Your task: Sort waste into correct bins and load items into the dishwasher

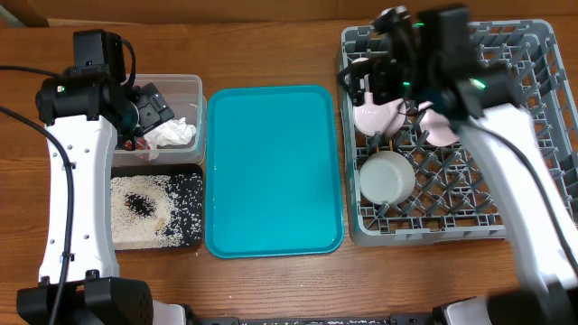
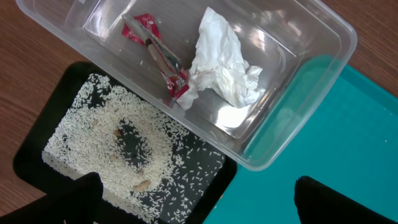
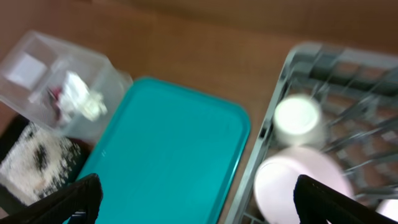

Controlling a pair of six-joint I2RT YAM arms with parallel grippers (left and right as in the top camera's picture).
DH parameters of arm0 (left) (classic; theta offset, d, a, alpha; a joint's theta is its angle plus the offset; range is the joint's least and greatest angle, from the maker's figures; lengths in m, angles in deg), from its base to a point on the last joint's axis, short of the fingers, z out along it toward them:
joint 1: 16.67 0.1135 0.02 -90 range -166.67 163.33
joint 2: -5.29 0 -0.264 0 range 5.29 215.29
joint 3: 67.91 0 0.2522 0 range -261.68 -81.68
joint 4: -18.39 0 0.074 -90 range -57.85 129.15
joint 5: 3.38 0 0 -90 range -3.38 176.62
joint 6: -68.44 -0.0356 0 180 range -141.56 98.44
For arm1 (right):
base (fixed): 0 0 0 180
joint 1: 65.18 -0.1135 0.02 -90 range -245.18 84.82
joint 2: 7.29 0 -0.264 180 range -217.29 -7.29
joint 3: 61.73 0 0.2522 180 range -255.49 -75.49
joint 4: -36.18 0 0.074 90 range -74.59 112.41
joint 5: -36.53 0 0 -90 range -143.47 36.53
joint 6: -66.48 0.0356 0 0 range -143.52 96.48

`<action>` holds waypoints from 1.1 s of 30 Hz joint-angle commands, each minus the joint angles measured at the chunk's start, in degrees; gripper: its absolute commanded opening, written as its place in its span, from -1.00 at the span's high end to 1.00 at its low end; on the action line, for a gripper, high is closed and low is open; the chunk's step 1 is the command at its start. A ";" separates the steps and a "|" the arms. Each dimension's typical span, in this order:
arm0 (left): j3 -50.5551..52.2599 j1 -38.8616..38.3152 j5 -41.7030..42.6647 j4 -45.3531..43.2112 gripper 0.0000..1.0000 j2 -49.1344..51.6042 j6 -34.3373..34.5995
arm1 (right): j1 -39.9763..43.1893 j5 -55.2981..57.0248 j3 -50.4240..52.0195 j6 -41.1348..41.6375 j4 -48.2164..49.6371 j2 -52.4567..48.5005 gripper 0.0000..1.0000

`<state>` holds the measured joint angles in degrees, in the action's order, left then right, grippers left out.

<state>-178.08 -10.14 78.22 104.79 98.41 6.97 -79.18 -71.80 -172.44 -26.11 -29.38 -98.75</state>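
The clear tub (image 1: 194, 90) holds the crumpled white napkin (image 1: 172, 134) and the red wrapper (image 2: 158, 56). The black tray (image 1: 192, 185) in front of it holds white rice grains (image 1: 140, 212) with dark bits. The grey dish rack (image 1: 524, 54) at right holds a pale pink plate (image 1: 377, 116), a white bowl (image 1: 387, 176) and another pink bowl (image 1: 440, 126). My left gripper (image 2: 196, 202) is open and empty above the tub and black tray. My right gripper (image 3: 196, 196) is open and empty above the rack's far left corner. Chopsticks are not visible.
A large teal serving tray (image 1: 271, 171) lies bare between the bins and the rack. The wooden table (image 1: 271, 45) runs behind it. The right arm crosses over the rack's right side.
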 commanded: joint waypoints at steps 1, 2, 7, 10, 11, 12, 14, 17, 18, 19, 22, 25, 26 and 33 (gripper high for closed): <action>-0.83 0.11 -0.35 -0.04 -1.00 0.33 -0.44 | -0.02 5.07 -0.52 0.24 0.46 12.76 -1.00; -0.83 0.11 -0.35 -0.04 -1.00 0.33 -0.44 | -0.02 6.10 -0.52 0.24 0.46 15.10 -1.00; -0.83 0.11 -0.35 -0.04 -1.00 0.33 -0.44 | -0.02 8.90 -0.46 0.22 -0.20 28.22 -0.99; -0.83 0.11 -0.35 -0.04 -1.00 0.33 -0.44 | 0.00 9.20 1.84 -0.79 -0.33 35.50 -1.00; -0.85 0.11 -0.35 -0.04 -1.00 0.33 -0.44 | 0.00 9.46 3.06 -0.81 -0.33 37.70 -1.00; -0.85 0.11 -0.35 -0.04 -1.00 0.33 -0.44 | 0.17 9.75 4.61 -0.79 -0.35 40.09 -1.00; -0.83 0.11 -0.35 -0.04 -1.00 0.33 -0.44 | 1.18 9.73 9.66 -0.76 -0.31 46.12 -1.00; -0.85 0.11 -0.35 -0.04 -1.00 0.33 -0.44 | 3.54 9.73 19.67 -0.74 0.83 54.84 -1.00; -0.83 0.11 -0.35 -0.07 -1.00 0.33 -0.44 | 4.15 9.70 22.25 -0.72 1.25 56.74 -1.00; -0.83 0.11 -0.35 -0.04 -1.00 0.33 -0.44 | 5.18 9.68 26.82 -0.48 2.27 59.87 -1.00; -0.83 0.11 -0.35 -0.04 -1.00 0.33 -0.44 | 7.78 8.17 40.87 -0.35 8.07 68.30 -1.00; -0.83 0.11 -0.35 -0.04 -1.00 0.33 -0.44 | 9.29 5.29 52.70 -0.33 16.81 74.71 -1.00; -0.83 0.11 -0.35 -0.04 -1.00 0.33 -0.44 | 9.64 4.28 56.41 -0.33 20.31 76.56 -1.00; -0.83 0.11 -0.35 -0.07 -1.00 0.33 -0.44 | 12.35 -2.14 81.42 0.46 51.06 87.95 -1.00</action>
<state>-178.10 -10.14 78.22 104.79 98.41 6.97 -67.94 -70.31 -97.80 -26.41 14.95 -14.51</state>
